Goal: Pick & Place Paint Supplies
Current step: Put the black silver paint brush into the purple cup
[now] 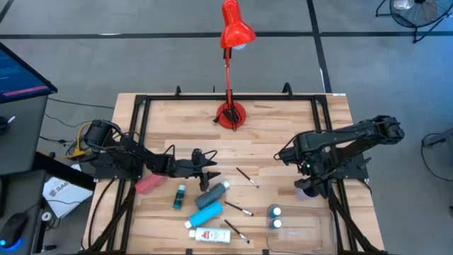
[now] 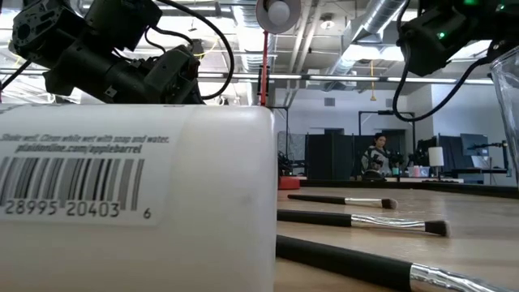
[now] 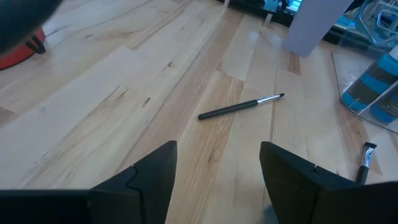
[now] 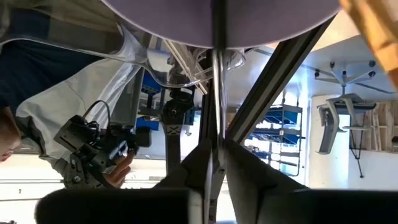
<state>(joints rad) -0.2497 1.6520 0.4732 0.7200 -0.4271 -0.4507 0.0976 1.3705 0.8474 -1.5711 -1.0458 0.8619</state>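
My right gripper (image 1: pixel 308 180) hangs over the lilac cup (image 1: pixel 306 191) at the table's right, shut on a thin dark paintbrush (image 4: pixel 214 93). My left gripper (image 1: pixel 211 172) is open at the table's middle, just above the wood. A paintbrush (image 3: pixel 239 107) lies on the table ahead of its fingers. Near the front lie a teal tube (image 1: pixel 211 195), a blue bottle (image 1: pixel 207 212), a small green bottle (image 1: pixel 180 197), a pink-red tube (image 1: pixel 150 184) and a white bottle (image 1: pixel 209 234). Two more brushes (image 1: pixel 238 207) (image 1: pixel 237 231) lie beside them. My right gripper pinches the paintbrush's silver part between its two fingers. The brush runs on ahead of the fingers to the lilac cup (image 4: pixel 217 18), where its other end is hidden. It is lifted clear of the table.
A clear tray (image 1: pixel 304 230) at the front right holds two white-capped bottles (image 1: pixel 274 211) (image 1: pixel 276 223). The red desk lamp (image 1: pixel 231 113) stands at the far middle. In the low view the white bottle (image 2: pixel 138 195) fills the foreground. A dark frame (image 1: pixel 141 106) runs along the table's edges.
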